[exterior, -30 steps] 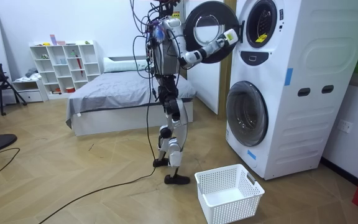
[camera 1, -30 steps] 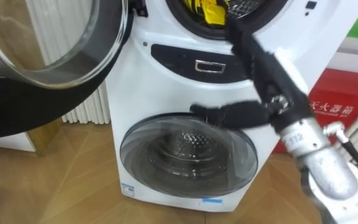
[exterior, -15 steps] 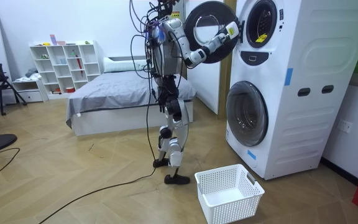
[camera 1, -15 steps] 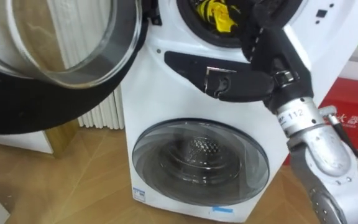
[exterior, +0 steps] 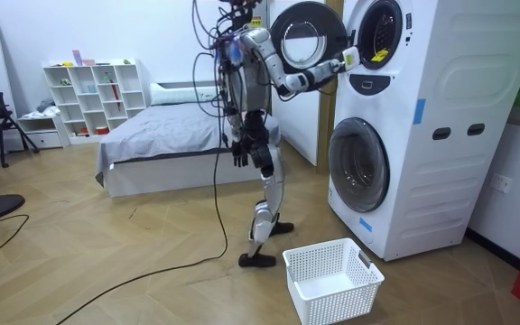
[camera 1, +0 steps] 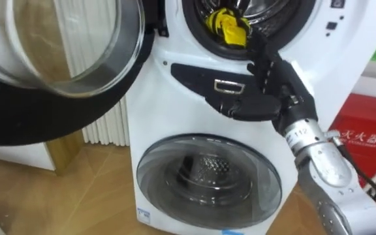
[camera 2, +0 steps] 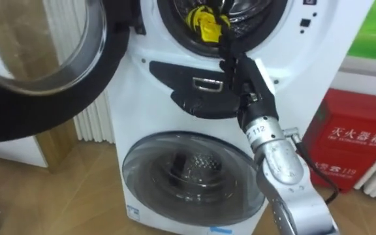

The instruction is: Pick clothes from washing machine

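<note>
Where the upper drum (camera 1: 273, 8) opens, a yellow garment (camera 1: 227, 23) lies bunched against its lower front rim. Just beside it, slightly right and lower, the right robot hand (camera 1: 271, 85) reaches up with fingers straight and thumb spread wide, gripping nothing; whether the fingertips touch the cloth I cannot tell. Its thumb crosses the dark control panel (camera 1: 194, 73). The round door (camera 1: 57, 52) hangs swung open to the left. Beneath is the lower door (camera 1: 207, 173), shut. A red box (camera 1: 364, 140) stands right of the machine. A white basket (exterior: 332, 275) rests on the floor before it, and the left robot hand (exterior: 239, 153) hangs by the hip.
</note>
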